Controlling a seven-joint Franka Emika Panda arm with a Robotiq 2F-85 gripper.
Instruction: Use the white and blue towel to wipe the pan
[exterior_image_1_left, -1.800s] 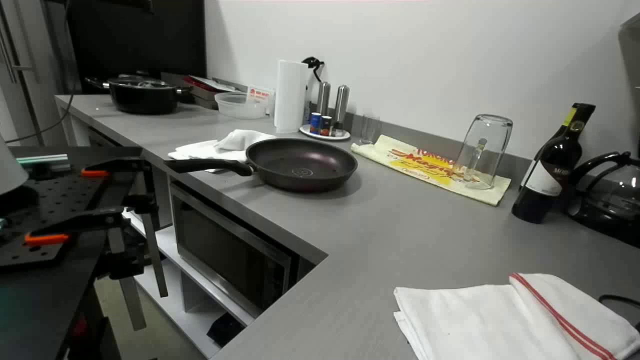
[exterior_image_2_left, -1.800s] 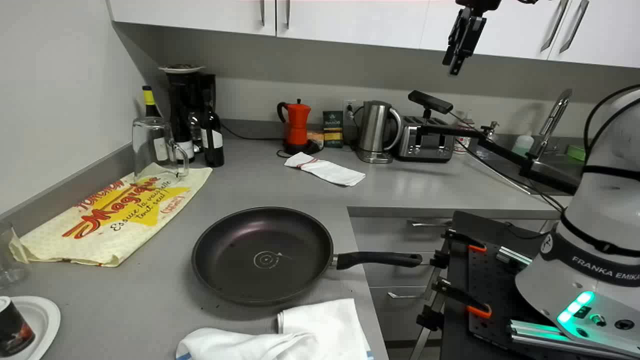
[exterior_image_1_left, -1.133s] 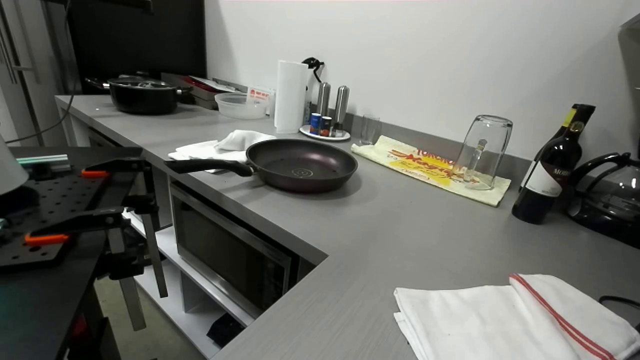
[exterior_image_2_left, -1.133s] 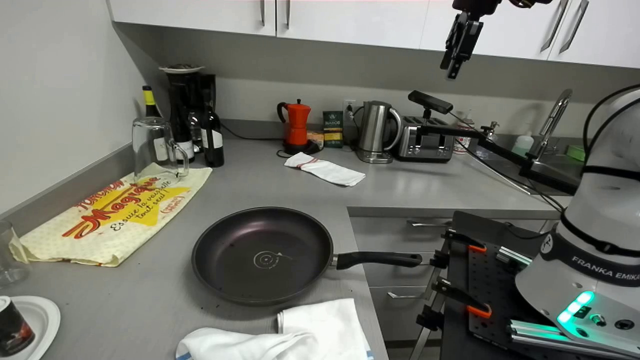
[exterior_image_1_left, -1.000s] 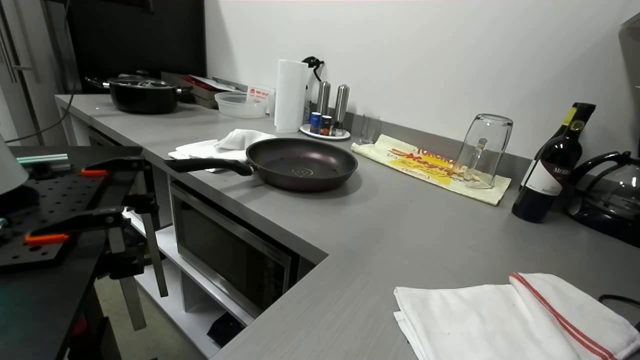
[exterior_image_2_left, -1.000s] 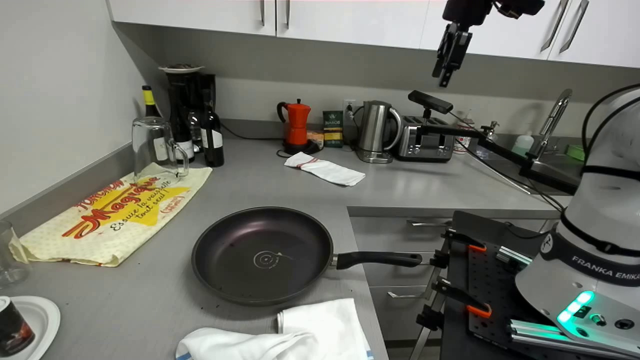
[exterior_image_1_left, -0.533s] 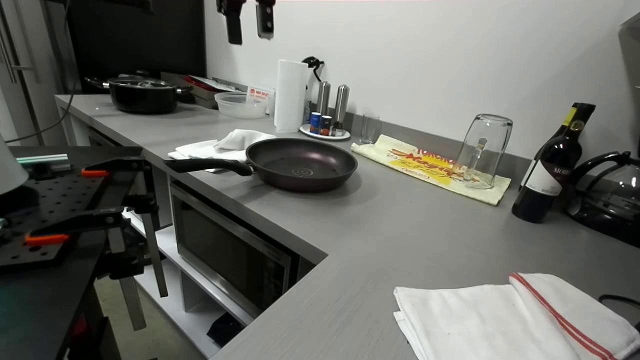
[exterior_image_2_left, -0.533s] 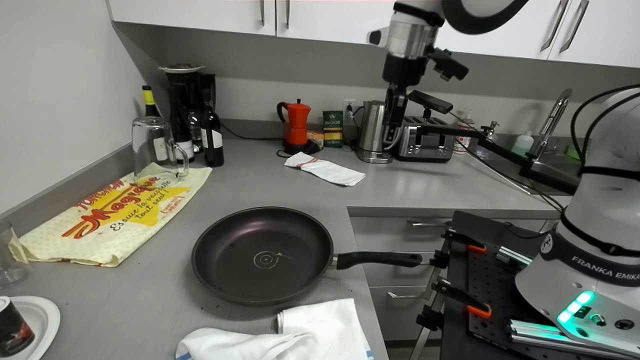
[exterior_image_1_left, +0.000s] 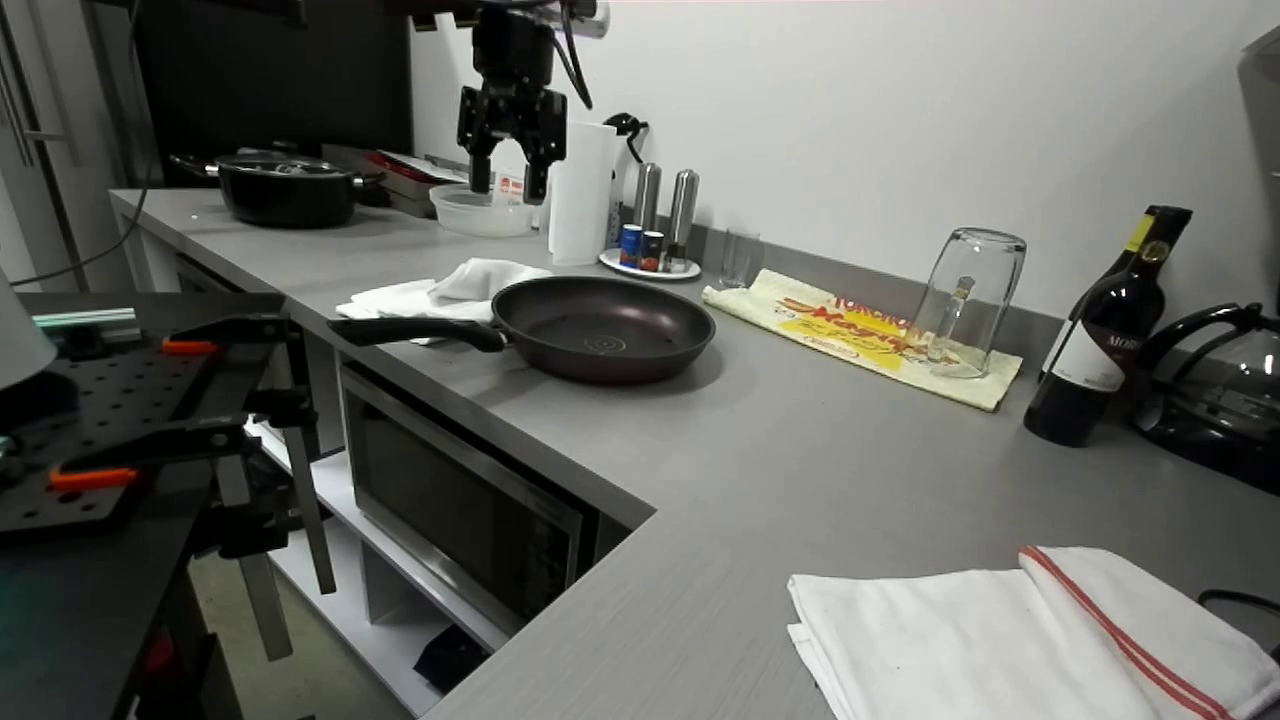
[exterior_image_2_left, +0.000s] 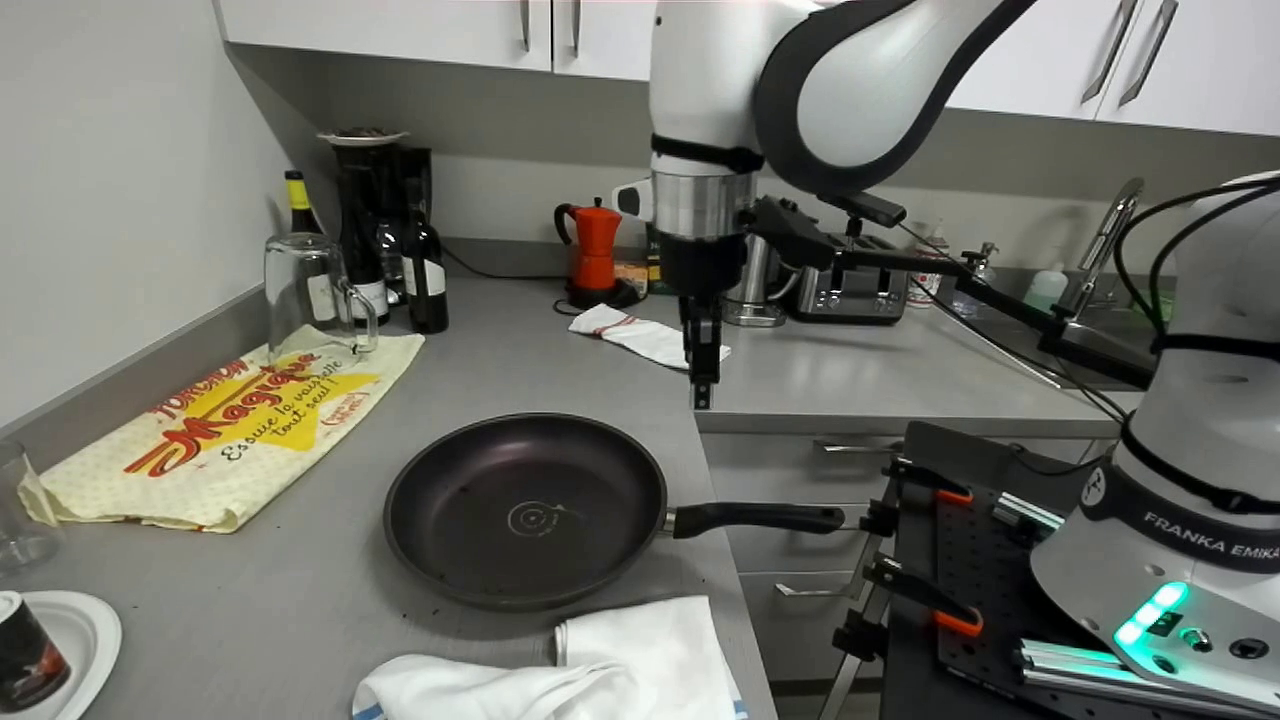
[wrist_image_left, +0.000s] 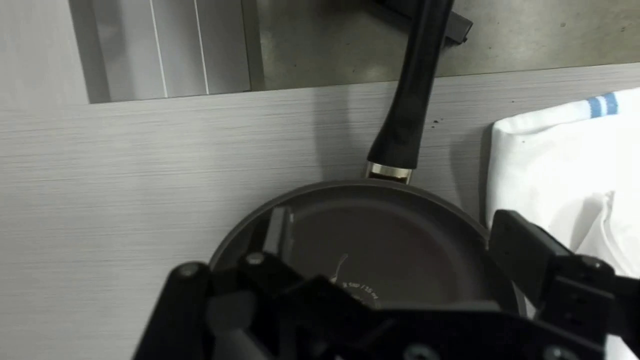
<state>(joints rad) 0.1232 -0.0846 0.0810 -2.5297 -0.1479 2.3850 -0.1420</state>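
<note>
A dark frying pan (exterior_image_1_left: 620, 340) sits on the grey counter, its handle past the counter edge; it shows in both exterior views (exterior_image_2_left: 520, 540) and in the wrist view (wrist_image_left: 390, 235). The white towel with blue stripes (exterior_image_2_left: 640, 665) lies crumpled beside the pan; it also shows in an exterior view (exterior_image_1_left: 470, 287) and at the right of the wrist view (wrist_image_left: 555, 165). My gripper (exterior_image_1_left: 508, 185) is open and empty in the air, above the level of the pan and towel; it points down in an exterior view (exterior_image_2_left: 703, 395). In the wrist view its fingers (wrist_image_left: 392, 222) are wide apart, with the pan below.
A red-striped white towel (exterior_image_1_left: 1000, 640) lies on the counter. A yellow cloth (exterior_image_1_left: 800, 325) bears an upturned glass mug (exterior_image_1_left: 965, 300) near wine bottles (exterior_image_1_left: 1095, 340). A paper roll (exterior_image_1_left: 583, 200) and a plate with cans (exterior_image_2_left: 95, 640) stand by the wall. A camera arm (exterior_image_2_left: 960, 275) juts over the counter.
My arm has come down from high up near the cupboards towards the pan and towel, moving left in an exterior view. The gripper is still well above the counter. The pan and towels have not moved.
</note>
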